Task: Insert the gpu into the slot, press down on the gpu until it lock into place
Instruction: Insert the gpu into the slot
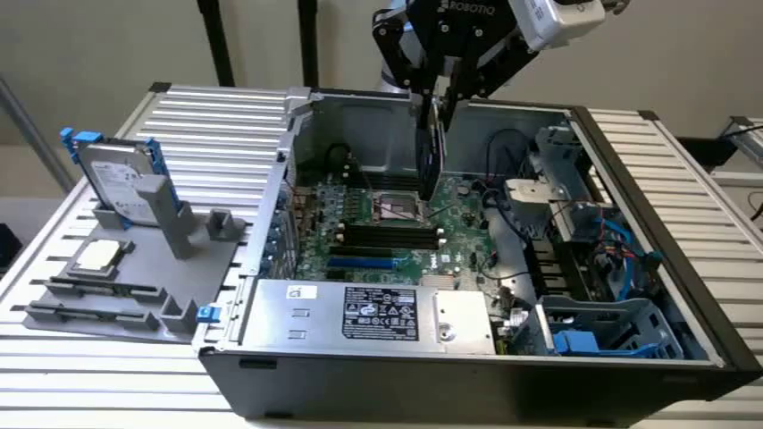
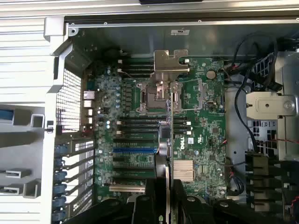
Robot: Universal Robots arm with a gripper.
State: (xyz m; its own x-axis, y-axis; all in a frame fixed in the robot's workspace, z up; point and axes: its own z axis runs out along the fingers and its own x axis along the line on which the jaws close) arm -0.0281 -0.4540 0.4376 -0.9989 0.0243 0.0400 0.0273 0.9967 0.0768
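Note:
My gripper (image 1: 444,89) hangs over the open computer case, shut on the gpu (image 1: 431,152), a thin black card held upright on edge above the motherboard. In the wrist view the gpu (image 2: 172,140) appears edge-on as a thin line running from between my fingers (image 2: 154,207) out to its silver bracket (image 2: 170,60). The slot (image 1: 361,264), a long blue strip, lies on the board below the black memory slots, nearer the exterior view's left than the card. It also appears in the wrist view, the slot (image 2: 134,150) lying bare and apart from the card's edge.
The square cpu socket (image 1: 398,207) and black memory slots (image 1: 388,234) lie under the card. A power supply (image 1: 370,313) fills the case front; cables and a drive cage (image 1: 596,326) crowd the right. A grey fixture (image 1: 131,286) outside holds a hard drive (image 1: 120,174).

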